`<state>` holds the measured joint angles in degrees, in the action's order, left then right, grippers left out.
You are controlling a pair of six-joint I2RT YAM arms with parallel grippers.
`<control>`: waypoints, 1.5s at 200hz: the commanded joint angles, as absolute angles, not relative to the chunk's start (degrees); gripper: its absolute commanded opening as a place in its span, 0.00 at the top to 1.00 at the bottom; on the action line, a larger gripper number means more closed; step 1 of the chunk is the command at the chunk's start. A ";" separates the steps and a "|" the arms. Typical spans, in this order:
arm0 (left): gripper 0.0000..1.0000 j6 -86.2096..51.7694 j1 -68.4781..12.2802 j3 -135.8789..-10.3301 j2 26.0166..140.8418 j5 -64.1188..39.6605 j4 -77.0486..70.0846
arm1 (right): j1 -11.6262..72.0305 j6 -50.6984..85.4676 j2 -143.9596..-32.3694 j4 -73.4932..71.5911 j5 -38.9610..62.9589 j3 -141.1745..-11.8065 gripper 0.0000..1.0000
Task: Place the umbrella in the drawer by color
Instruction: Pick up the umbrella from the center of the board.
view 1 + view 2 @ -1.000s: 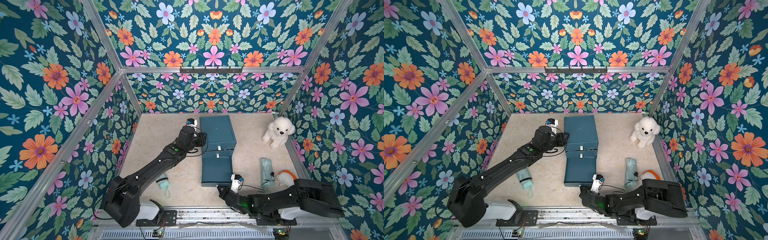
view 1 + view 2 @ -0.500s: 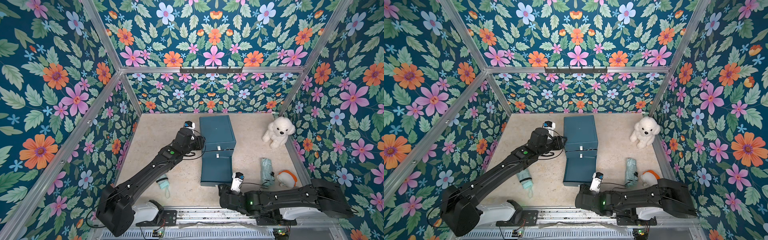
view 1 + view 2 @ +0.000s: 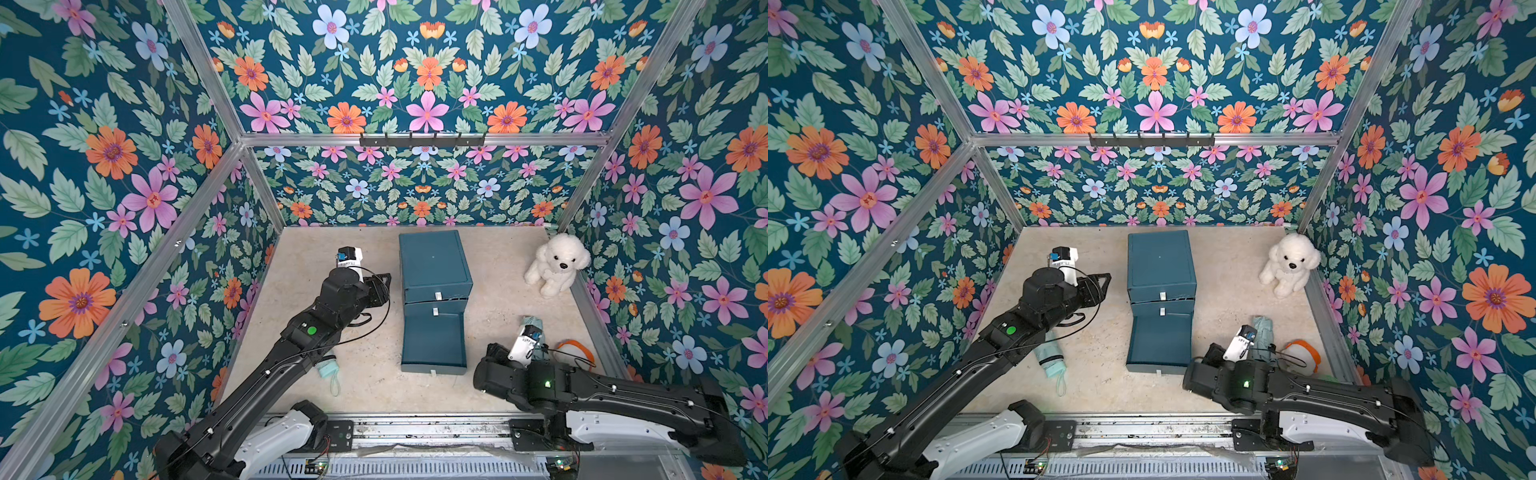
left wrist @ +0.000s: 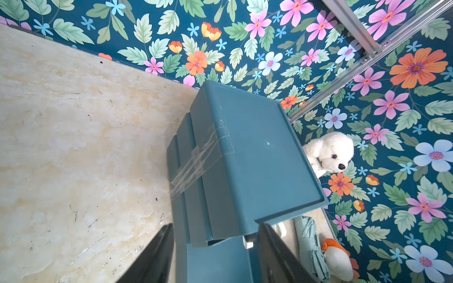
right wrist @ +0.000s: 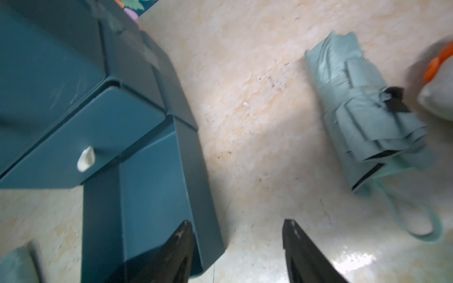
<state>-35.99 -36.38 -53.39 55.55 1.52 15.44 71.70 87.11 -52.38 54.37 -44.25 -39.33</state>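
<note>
The teal drawer cabinet [image 3: 432, 257] stands mid-floor with its bottom drawer [image 3: 432, 340] pulled out and showing nothing inside. A mint umbrella [image 3: 328, 368] lies folded at the left, partly under my left arm. A grey-green folded umbrella [image 5: 362, 117] lies to the right of the drawer, half hidden by my right wrist in a top view [image 3: 1264, 328]. My left gripper [image 3: 380, 286] hangs open and empty beside the cabinet's left side, fingers [image 4: 157, 252] wide apart. My right gripper [image 5: 236, 227] is open and empty over the floor by the drawer's front right corner.
A white plush dog [image 3: 557, 262] sits in the back right corner. A white and orange object [image 3: 1302, 353] lies against the right wall next to the grey-green umbrella. Flowered walls enclose the floor on three sides, and a metal rail [image 3: 415, 432] runs along the front.
My right gripper has opened and swung right, away from the drawer front toward the grey-green umbrella. My left gripper has pulled back left from the cabinet and opened wider.
</note>
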 commanded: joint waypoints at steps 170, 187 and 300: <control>0.45 -43.46 -36.38 -29.46 45.96 -9.33 1.12 | 25.22 53.44 -60.25 27.54 -22.24 -25.87 0.45; 0.45 -43.88 -36.38 -29.02 44.63 -8.54 1.56 | 25.20 51.72 -62.62 25.13 -20.89 -25.51 0.57; 0.47 -45.34 -36.61 -27.32 49.13 -9.13 -5.49 | 37.34 45.79 -60.70 18.89 -18.23 -28.73 1.00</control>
